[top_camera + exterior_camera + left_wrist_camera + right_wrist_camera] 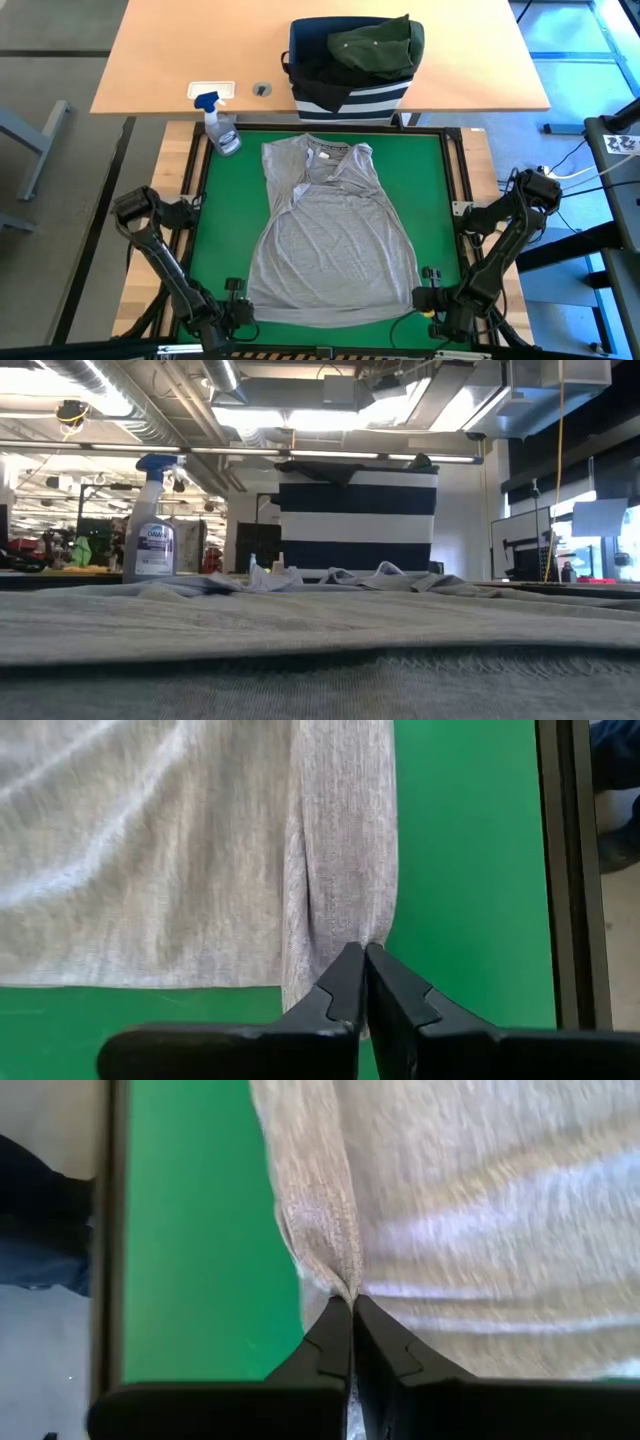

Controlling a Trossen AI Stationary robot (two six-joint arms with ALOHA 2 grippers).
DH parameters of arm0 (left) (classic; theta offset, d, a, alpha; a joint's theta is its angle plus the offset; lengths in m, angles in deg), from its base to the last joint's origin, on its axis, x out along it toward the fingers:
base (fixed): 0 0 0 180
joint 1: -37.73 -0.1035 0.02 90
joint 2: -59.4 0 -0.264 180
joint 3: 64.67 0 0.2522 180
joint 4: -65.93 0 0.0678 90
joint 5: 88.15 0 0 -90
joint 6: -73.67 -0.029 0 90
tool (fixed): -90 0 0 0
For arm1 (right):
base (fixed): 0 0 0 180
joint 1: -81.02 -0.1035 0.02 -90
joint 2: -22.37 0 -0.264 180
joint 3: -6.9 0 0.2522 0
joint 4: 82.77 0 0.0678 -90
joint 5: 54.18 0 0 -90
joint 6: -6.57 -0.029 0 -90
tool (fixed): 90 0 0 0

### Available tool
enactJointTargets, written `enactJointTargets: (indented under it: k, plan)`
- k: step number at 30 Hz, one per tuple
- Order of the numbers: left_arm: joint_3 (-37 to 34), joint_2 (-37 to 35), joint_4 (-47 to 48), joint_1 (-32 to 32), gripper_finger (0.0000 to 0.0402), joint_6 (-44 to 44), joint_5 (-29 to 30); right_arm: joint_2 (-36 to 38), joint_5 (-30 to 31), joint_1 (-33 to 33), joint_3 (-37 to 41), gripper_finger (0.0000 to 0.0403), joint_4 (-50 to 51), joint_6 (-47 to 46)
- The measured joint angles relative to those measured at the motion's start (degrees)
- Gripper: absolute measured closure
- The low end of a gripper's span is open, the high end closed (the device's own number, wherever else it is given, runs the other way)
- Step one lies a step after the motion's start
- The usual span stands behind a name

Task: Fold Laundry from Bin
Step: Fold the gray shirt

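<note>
A light grey garment [335, 240] lies spread on the green mat [225, 200], its neck end toward the bin. My left gripper [237, 300] is shut on the garment's near left corner. My right gripper [428, 292] is shut on its near right corner. The navy, white-striped bin [350, 70] stands on the wooden table beyond the mat. A dark olive green garment [378, 45] is heaped in the bin on top of black cloth. In the low view the grey cloth [320, 630] fills the foreground. My left gripper pinches the grey garment's side edge near its near left corner [345, 930] between its two fingers, coming steeply from above. The cloth gathers into a raised ridge that runs away from the fingertips; the rest lies on the mat. My right gripper pinches the garment's side edge near its near right corner [335, 1280] between its two fingers, slanting down from above. The cloth bunches into a fold at the fingertips, and the rest of the garment lies on the mat.
A clear spray bottle with a blue nozzle [220, 125] stands at the mat's far left corner. A black frame [455, 170] borders the mat. Bare green mat shows to the left and right of the garment.
</note>
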Motion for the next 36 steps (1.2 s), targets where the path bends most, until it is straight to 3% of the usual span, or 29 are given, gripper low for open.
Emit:
enactJointTargets:
  k: [4, 10, 19, 29, 32, 36]
  plan:
    - [0.00, 0.01, -0.73, -0.69, 0.0346, 0.00, -0.87, 0.02, 0.06, -0.01, 0.42, 0.0401, -0.06, -2.53]
    - [0.04, -0.93, -5.45, -1.26, 0.0271, -0.33, -7.23, 0.04, 0.11, -0.01, 0.42, 0.0401, -0.32, -2.73]
    - [0.04, 0.13, -5.64, -1.02, 0.0217, -3.67, -2.84, 0.09, 0.19, -0.01, 0.42, 0.0399, -0.34, -2.76]
    - [0.52, 5.88, -4.43, -0.68, 0.0226, -4.84, -3.61, 0.11, 0.21, -0.01, 0.40, 0.0398, -0.38, -2.76]
    - [0.49, 5.70, -4.01, -0.56, 0.0260, -5.63, -3.79, 0.11, 0.21, -0.01, 0.40, 0.0398, -0.37, -2.76]
    - [0.24, 4.22, -3.16, -0.67, 0.0339, -6.23, -3.94, 0.11, 0.21, -0.01, 0.38, 0.0398, -0.25, -2.68]
